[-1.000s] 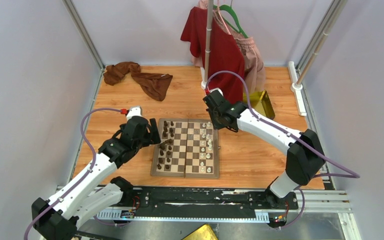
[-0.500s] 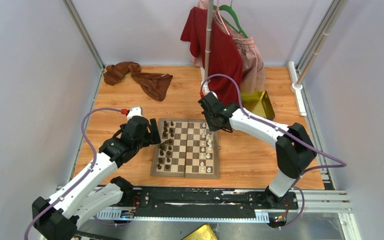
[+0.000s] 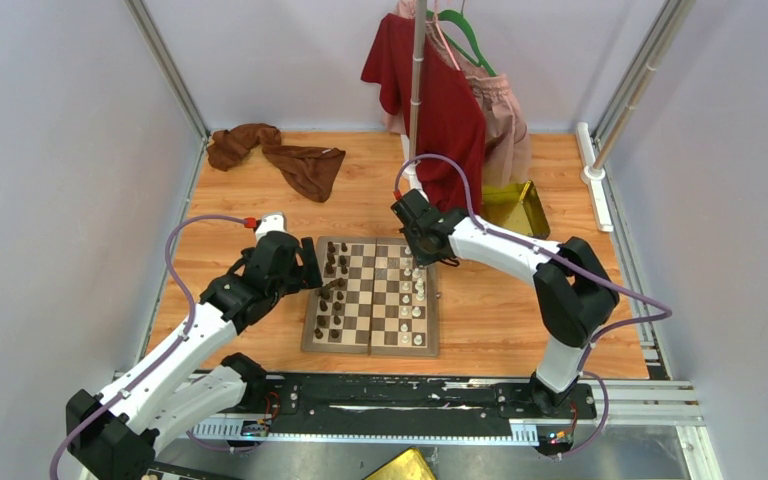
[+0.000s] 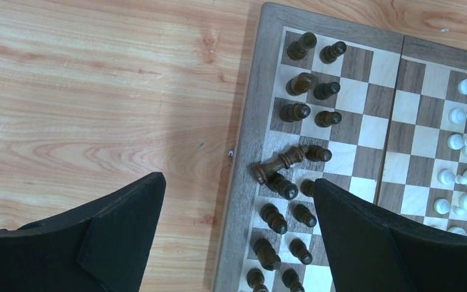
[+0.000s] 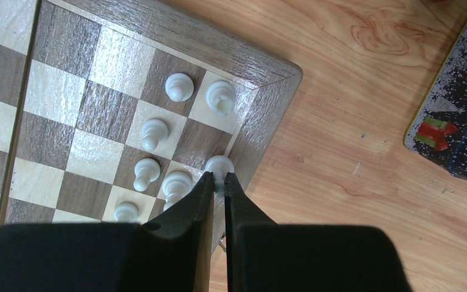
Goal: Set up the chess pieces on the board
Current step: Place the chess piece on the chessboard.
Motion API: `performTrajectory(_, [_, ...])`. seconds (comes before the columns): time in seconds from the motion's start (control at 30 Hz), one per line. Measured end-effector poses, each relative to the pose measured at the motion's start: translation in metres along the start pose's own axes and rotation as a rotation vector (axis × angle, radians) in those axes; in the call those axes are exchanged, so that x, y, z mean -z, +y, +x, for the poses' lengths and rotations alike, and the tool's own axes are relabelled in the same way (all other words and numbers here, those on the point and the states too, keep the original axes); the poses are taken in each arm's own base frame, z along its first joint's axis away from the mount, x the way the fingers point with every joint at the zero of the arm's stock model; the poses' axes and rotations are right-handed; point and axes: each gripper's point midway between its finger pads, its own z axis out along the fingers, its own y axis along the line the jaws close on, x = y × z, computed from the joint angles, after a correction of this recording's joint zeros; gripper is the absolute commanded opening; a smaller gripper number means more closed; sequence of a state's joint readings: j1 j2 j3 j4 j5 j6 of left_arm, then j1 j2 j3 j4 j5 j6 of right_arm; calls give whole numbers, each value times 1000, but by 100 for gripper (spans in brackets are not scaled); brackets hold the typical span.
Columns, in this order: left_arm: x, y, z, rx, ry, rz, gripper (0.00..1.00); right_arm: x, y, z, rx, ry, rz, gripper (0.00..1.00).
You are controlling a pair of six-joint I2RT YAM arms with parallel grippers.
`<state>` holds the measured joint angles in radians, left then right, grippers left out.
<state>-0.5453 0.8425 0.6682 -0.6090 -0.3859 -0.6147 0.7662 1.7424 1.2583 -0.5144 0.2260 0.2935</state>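
Just at board (image 5: pixel 267 67) edge, white piece (image 5: pixel 219 163) in right end effector (image 5: pixel 219 178).

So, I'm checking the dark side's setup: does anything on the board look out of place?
Yes: one dark brown piece lies toppled on its side, partly over the left border of the board, while the dark pieces beside it stand upright.

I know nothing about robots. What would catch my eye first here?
A wooden chessboard sits mid-scene, dark pieces on its left, white pieces on its right. The right hand pinches a white piece near the board's far right corner. One dark piece lies toppled by the left edge.
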Motion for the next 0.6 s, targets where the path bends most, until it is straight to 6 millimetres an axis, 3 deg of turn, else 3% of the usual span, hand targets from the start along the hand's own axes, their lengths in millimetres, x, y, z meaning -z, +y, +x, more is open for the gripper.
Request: performTrajectory(0.6, [-2,1,2,-11,8,-6,100,-11,8,-6,6,7,-19,0])
